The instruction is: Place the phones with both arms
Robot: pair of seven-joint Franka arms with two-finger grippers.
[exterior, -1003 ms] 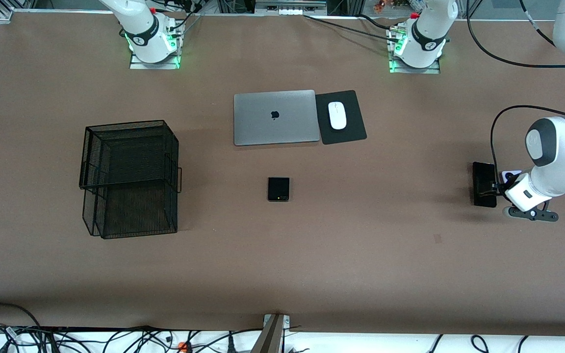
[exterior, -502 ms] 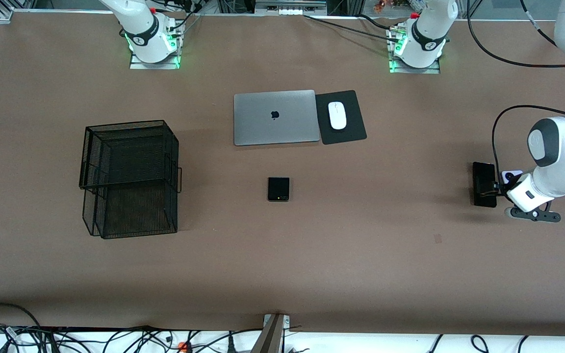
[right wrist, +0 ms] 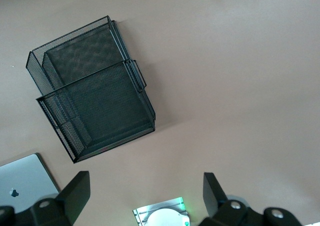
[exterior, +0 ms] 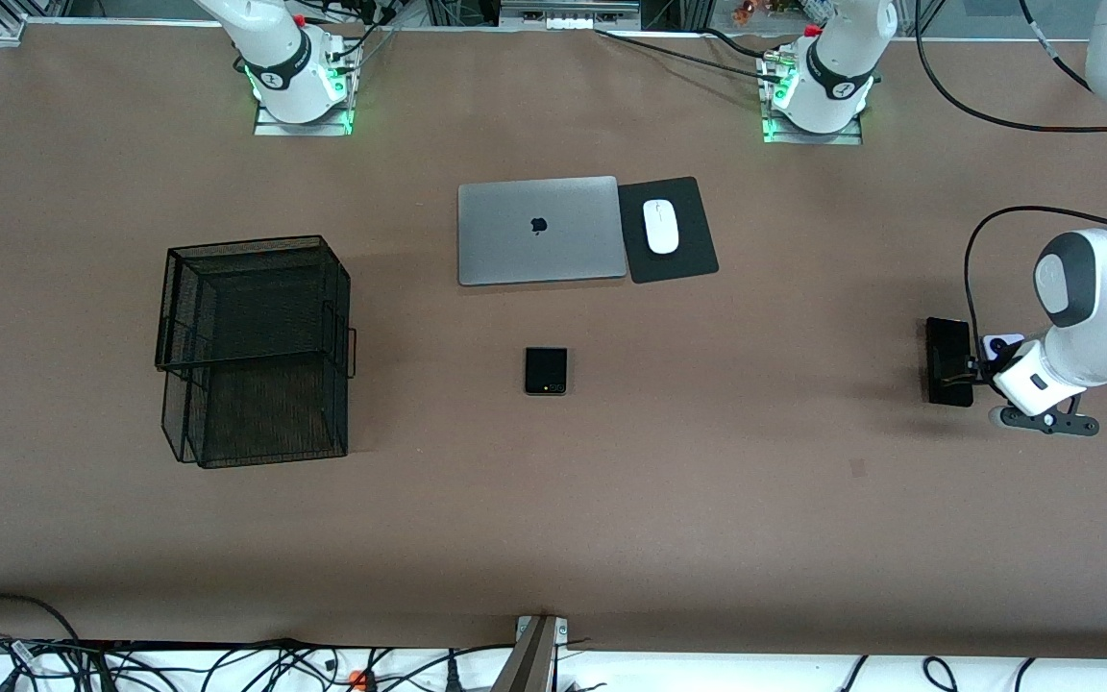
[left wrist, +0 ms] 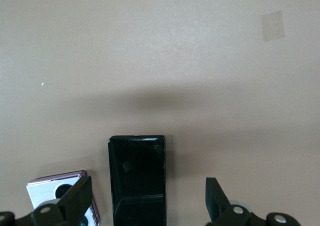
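A long black slab phone (exterior: 947,360) lies flat at the left arm's end of the table, with a lilac-white phone (exterior: 999,343) close beside it. My left gripper (exterior: 974,371) hangs low over them. In the left wrist view the left gripper (left wrist: 147,202) is open, and the slab phone (left wrist: 137,178) lies between its fingers, untouched. One finger overlaps the lilac-white phone (left wrist: 56,190). A black squarish folded phone (exterior: 546,370) lies mid-table. My right gripper (right wrist: 145,196) is open and holds nothing, high above the table and out of the front view.
A black mesh basket (exterior: 256,351) stands toward the right arm's end of the table and also shows in the right wrist view as the basket (right wrist: 95,106). A closed silver laptop (exterior: 542,231) lies beside a white mouse (exterior: 661,226) on a black pad (exterior: 693,252).
The left arm's wrist has edged slightly toward the left arm's end of the table. The phones and the other things have not moved.
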